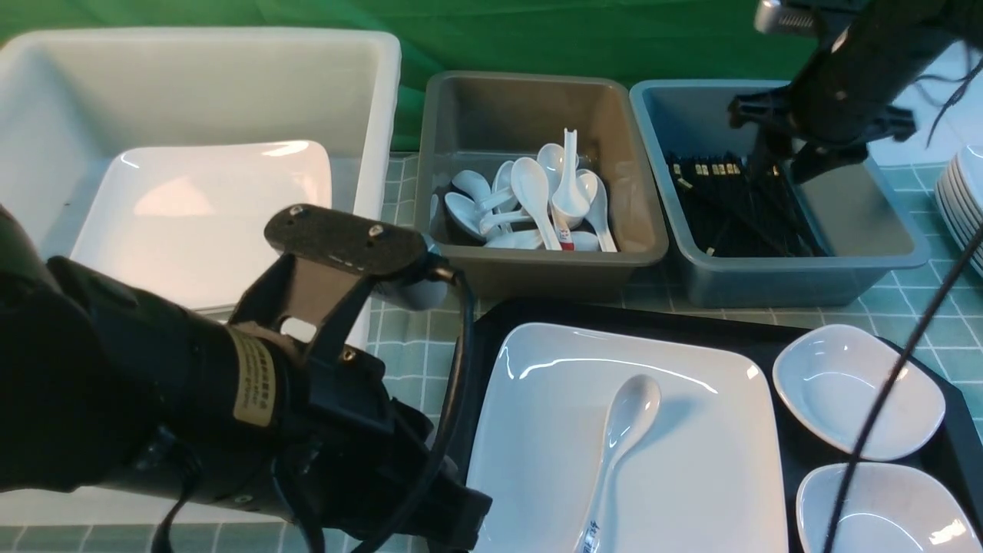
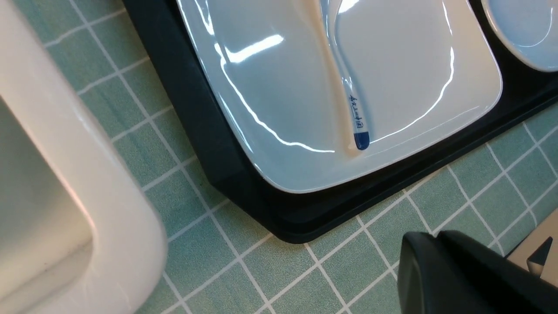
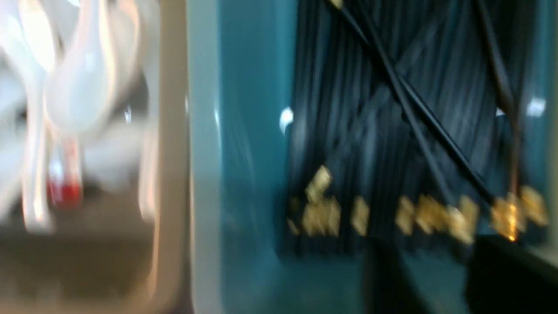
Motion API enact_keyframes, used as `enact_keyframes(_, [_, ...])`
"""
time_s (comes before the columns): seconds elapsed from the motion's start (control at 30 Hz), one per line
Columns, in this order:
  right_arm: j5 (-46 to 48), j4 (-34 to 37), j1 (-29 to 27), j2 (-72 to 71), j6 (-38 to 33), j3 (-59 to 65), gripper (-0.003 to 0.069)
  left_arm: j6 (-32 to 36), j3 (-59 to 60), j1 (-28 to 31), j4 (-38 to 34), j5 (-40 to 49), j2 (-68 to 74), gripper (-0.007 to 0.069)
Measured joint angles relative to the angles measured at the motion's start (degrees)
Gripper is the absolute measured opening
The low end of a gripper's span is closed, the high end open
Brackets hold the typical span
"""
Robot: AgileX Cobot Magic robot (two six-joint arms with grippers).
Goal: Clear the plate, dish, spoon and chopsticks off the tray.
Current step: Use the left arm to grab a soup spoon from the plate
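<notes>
The black tray (image 1: 491,338) holds the large white square plate (image 1: 691,430), and the white spoon (image 1: 626,430) lies on it, handle toward me. Two small white dishes (image 1: 856,388) (image 1: 875,511) sit at the tray's right. Black chopsticks (image 1: 737,207) lie piled in the blue-grey tub (image 1: 845,269). My right gripper (image 1: 791,165) hovers over that pile, open, with nothing between its fingers; the right wrist view is blurred. My left gripper (image 2: 436,237) is shut and empty, above the green tablecloth just off the tray's near left corner (image 2: 244,205).
A big white tub (image 1: 384,115) at the left holds another square plate (image 1: 200,215). The grey tub (image 1: 537,261) in the middle holds several white spoons (image 1: 537,200). A stack of white plates (image 1: 964,207) stands at the right edge. A black cable (image 1: 898,369) crosses over the dishes.
</notes>
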Motion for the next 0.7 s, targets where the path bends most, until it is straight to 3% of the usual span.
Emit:
enact_keyframes(0.1, [4.42,-1.64,-0.11,-7.75,-2.83,0.41,0.0062,0.46,-1.72,0.0,0.0,-0.06,2.44,0.0008])
enact_keyframes(0.17, [4.47,-2.66,-0.11,-15.49,-3.84,3.01,0.0029,0.83,-4.72,0.0,-0.17,0.13,5.94,0.0008])
enact_keyframes(0.37, [4.47,-3.04,-0.11,-36.42,-4.14,17.54,0.0019,3.3,-14.18,0.0,-3.04,1.96,18.15,0.001])
enact_keyframes(0.47, [3.95,-3.2,-0.11,-50.16,-3.67,32.97,0.0019,5.03,-19.1,0.0,-5.09,6.7,27.93,0.0034])
enact_keyframes(0.63, [2.06,-3.26,-0.11,-60.47,-1.69,48.26,0.0019,6.08,-23.14,0.0,-5.28,8.63,37.65,0.0141])
enact_keyframes(0.7, [1.1,-3.26,-0.11,-63.87,-1.05,53.28,0.002,6.74,-24.18,0.0,-5.26,8.54,41.28,0.0236])
